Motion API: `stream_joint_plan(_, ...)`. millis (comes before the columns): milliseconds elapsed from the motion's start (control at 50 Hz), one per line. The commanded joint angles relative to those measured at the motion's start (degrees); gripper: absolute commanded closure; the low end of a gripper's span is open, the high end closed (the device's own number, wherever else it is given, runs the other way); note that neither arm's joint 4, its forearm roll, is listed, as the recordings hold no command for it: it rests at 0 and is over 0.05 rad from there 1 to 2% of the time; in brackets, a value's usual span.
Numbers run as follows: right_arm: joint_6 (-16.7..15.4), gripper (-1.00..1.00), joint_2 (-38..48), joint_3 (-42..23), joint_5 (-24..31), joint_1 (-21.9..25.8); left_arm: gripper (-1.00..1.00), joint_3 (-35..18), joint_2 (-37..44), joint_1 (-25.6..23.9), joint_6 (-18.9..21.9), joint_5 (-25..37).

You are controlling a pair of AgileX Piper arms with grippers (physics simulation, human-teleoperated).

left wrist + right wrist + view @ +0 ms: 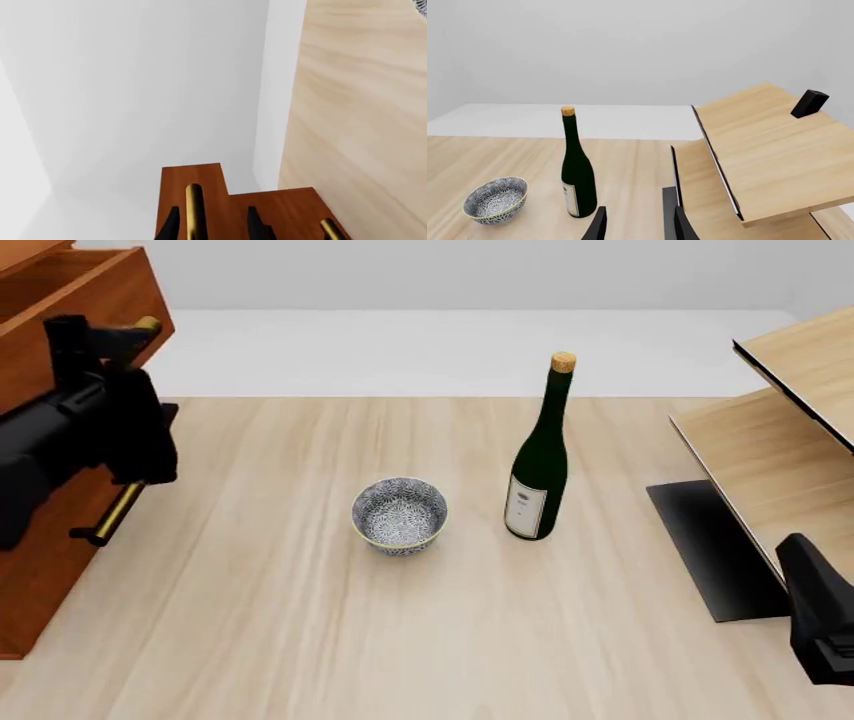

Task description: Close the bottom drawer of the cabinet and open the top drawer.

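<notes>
Patterned bowl (399, 515) mid-table (267, 640), dark green wine bottle (538, 462) upright just beside it. Pale wood shelf unit (787, 440) at table's right edge, black base.
</notes>
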Motion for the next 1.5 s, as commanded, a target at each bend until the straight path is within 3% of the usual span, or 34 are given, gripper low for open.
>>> stream_joint_plan(20,0.2,-1.00,0.0,0.0,0.0,-0.1,-1.00,1.2,-3.5,-2.1,0.4,1.9)
stream_joint_plan(340,1.5,-1.00,0.3,-0.1,-0.4,-1.3,-1.00,-0.2,-10.4,-5.9,2.5,5.8)
stream_joint_plan(420,1.8,-1.00,0.6,-0.1,-0.7,-1.6,-1.00,-9.0,-9.0,-11.8,-5.4,16.1)
stream_joint_plan(500,2.3,-1.00,1.2,-0.1,-1.2,-1.9,-1.00,-21.8,-6.7,-15.9,-16.6,27.6)
stream_joint_plan(600,2.6,-1.00,0.9,-0.2,-0.9,-1.9,-1.00,-25.5,-7.2,-9.6,-20.2,30.4)
stream_joint_plan(620,2.6,-1.00,0.9,-0.2,-0.8,-1.9,-1.00,-27.2,-7.6,-7.2,-22.5,32.3)
stream_joint_plan(660,2.6,-1.00,0.8,-0.1,-0.7,-1.9,-1.00,-29.2,-6.7,-9.7,-24.1,34.1)
stream_joint_plan(680,2.6,-1.00,0.7,-0.1,-0.7,-1.9,-1.00,-30.5,-7.8,-6.6,-26.1,35.9)
stream_joint_plan(700,2.6,-1.00,0.7,-0.1,-0.6,-1.9,-1.00,-31.8,-6.7,-8.7,-26.8,37.4)
stream_joint_plan(760,2.6,-1.00,0.5,-0.2,-0.4,-1.8,-1.00,-35.0,-6.4,-8.0,-30.2,39.8)
stream_joint_plan(820,2.6,-1.00,0.5,-0.1,-0.4,-1.7,-1.00,-37.6,-6.0,-8.1,-32.9,41.9)
stream_joint_plan(840,2.6,-1.00,0.5,-0.1,-0.4,-1.7,-1.00,-38.0,-6.8,-5.4,-34.0,42.4)
stream_joint_plan(940,2.5,-1.00,0.5,-0.1,-0.4,-1.8,-1.00,-41.2,-6.0,-3.7,-37.9,46.8)
stream_joint_plan(960,2.5,-1.00,0.5,-0.1,-0.5,-1.8,-1.00,-42.9,-6.2,-0.9,-40.2,49.3)
stream_joint_plan(1120,2.2,-1.00,0.5,-0.1,-0.4,-1.5,-1.00,-50.0,-2.9,-3.4,-49.1,54.9)
stream_joint_plan(1240,2.1,-1.00,0.9,-0.1,-0.9,-1.4,-1.00,-51.9,-0.7,-3.2,-53.9,56.1)
stream_joint_plan(1400,1.8,-1.00,0.8,-0.1,-0.9,-1.3,-1.00,-56.2,1.1,-2.1,-65.9,59.6)
stream_joint_plan(1500,1.7,-1.00,0.3,-0.1,-0.3,-1.2,-1.00,-54.2,0.3,-0.9,-66.8,58.4)
